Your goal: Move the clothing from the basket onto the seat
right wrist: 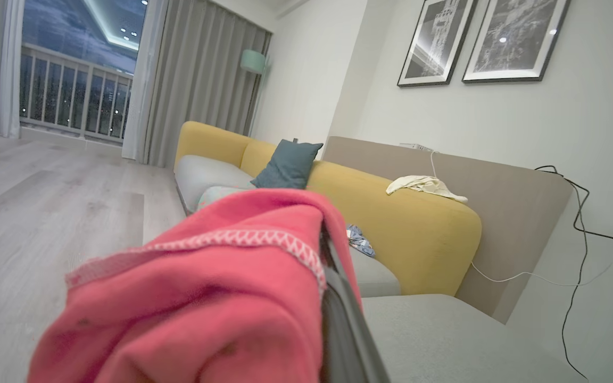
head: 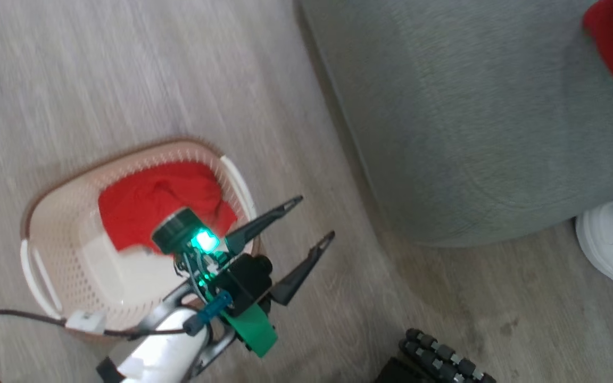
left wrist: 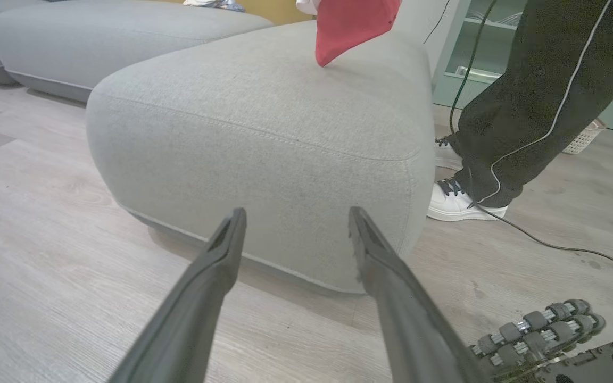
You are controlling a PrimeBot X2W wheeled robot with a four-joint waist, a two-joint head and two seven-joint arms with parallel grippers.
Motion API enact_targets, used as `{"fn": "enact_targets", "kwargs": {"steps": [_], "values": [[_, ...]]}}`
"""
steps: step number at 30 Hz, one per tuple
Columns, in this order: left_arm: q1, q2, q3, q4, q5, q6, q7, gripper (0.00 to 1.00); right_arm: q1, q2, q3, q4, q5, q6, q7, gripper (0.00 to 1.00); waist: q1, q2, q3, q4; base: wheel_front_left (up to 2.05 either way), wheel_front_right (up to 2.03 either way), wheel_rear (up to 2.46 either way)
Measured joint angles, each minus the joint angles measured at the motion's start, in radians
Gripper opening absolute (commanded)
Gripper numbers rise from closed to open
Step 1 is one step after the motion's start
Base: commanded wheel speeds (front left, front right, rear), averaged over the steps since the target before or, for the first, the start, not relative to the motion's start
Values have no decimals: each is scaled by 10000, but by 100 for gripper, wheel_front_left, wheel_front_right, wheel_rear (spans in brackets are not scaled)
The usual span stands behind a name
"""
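A crumpled bright red soft garment (head: 147, 199) lies in the small oblong cream perforated plastic basket (head: 54, 234) on the floor. Beside it hovers the left gripper (head: 316, 217), jaws apart and empty. The right gripper (right wrist: 326, 255) is clamped on a second red garment (right wrist: 205, 298) with white zigzag trim, hanging over the large grey-green upholstered seat (head: 471, 133).
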Motion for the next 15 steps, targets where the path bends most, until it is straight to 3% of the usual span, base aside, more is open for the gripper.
{"fn": "enact_targets", "kwargs": {"steps": [11, 15], "values": [[-674, 537, -148, -253, -2, 0, 0, 100, -2274, -558, -504, 3845, -938, 0, 2, 0, 0, 0, 1219, 884, 0, 0, 0], [-704, 619, -159, -311, -2, 0, 0, 100, -2847, -556, -1379, 5189, -1290, 0, 2, 0, -1, 0, 1495, 1101, 0, 0, 0]]}}
